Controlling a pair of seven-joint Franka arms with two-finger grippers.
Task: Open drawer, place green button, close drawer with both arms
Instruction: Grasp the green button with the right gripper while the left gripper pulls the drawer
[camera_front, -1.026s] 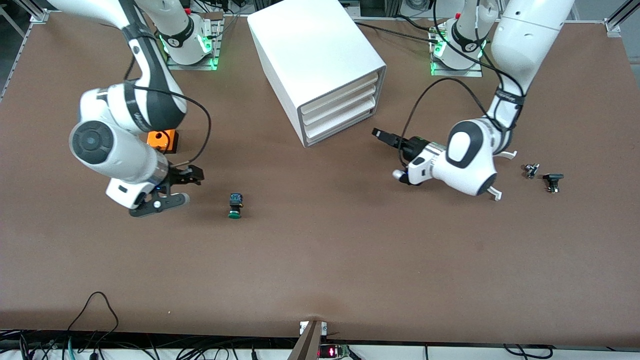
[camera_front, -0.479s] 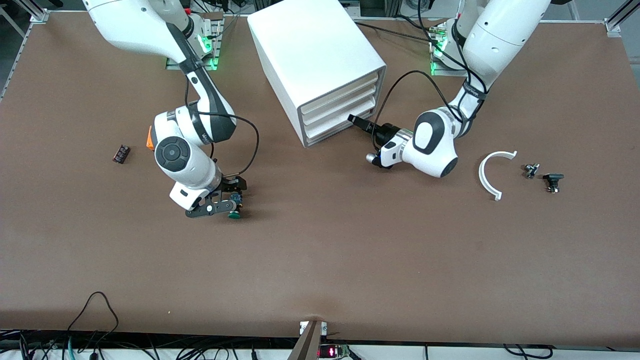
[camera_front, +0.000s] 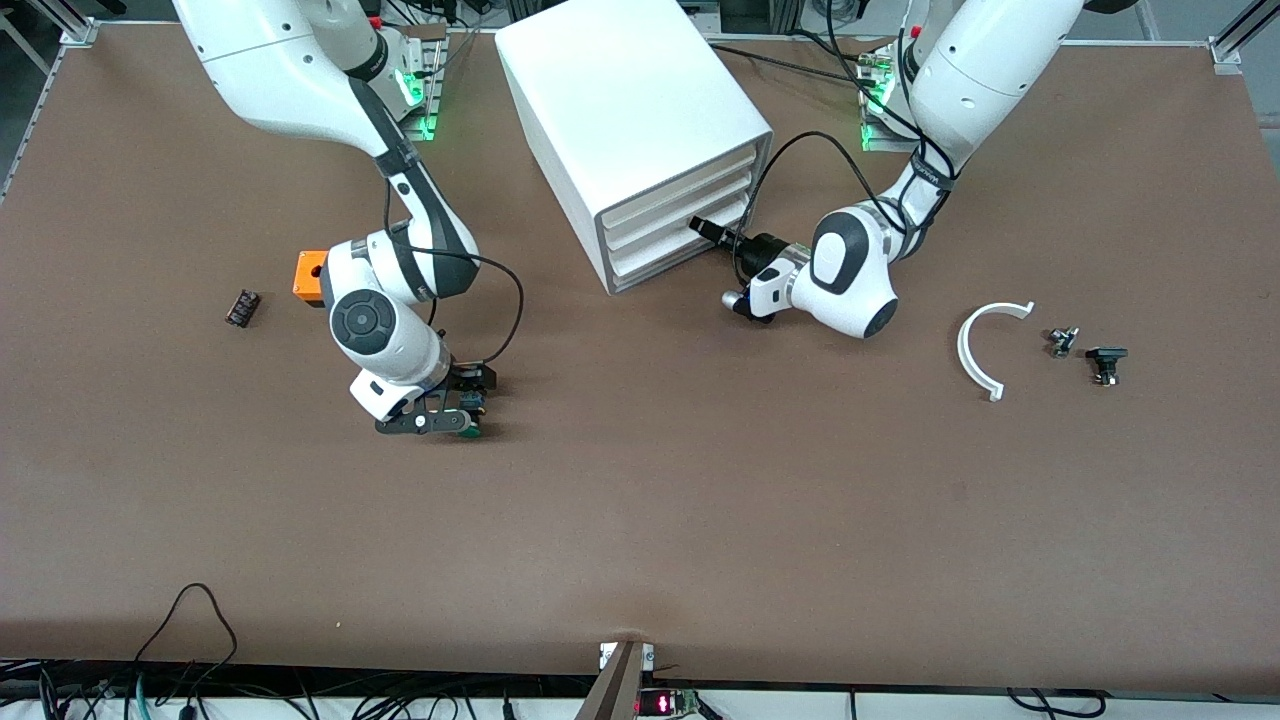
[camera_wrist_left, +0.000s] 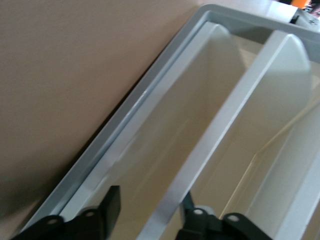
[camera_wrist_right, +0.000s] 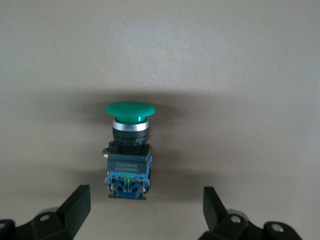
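Note:
The button (camera_front: 468, 431) lies on its side on the table, green cap toward the front camera. In the right wrist view its green cap (camera_wrist_right: 130, 111), black body and blue rear are plain. My right gripper (camera_front: 470, 401) is low over it and open, and its fingertips (camera_wrist_right: 78, 199) flank the blue rear without touching. The white cabinet (camera_front: 620, 110) stands at the table's middle with all three drawers shut. My left gripper (camera_front: 702, 227) is open at the cabinet's front. Its fingers (camera_wrist_left: 111, 206) straddle a white drawer lip (camera_wrist_left: 235, 110) by the bottom drawer (camera_front: 670, 257).
An orange cube with a hole (camera_front: 310, 275) and a small black part (camera_front: 241, 306) lie toward the right arm's end. A white curved piece (camera_front: 975, 350) and two small parts (camera_front: 1063, 341) (camera_front: 1105, 362) lie toward the left arm's end.
My right gripper has moved a little sideways and come down around the button. My left gripper has travelled to the cabinet's front and reached the drawers.

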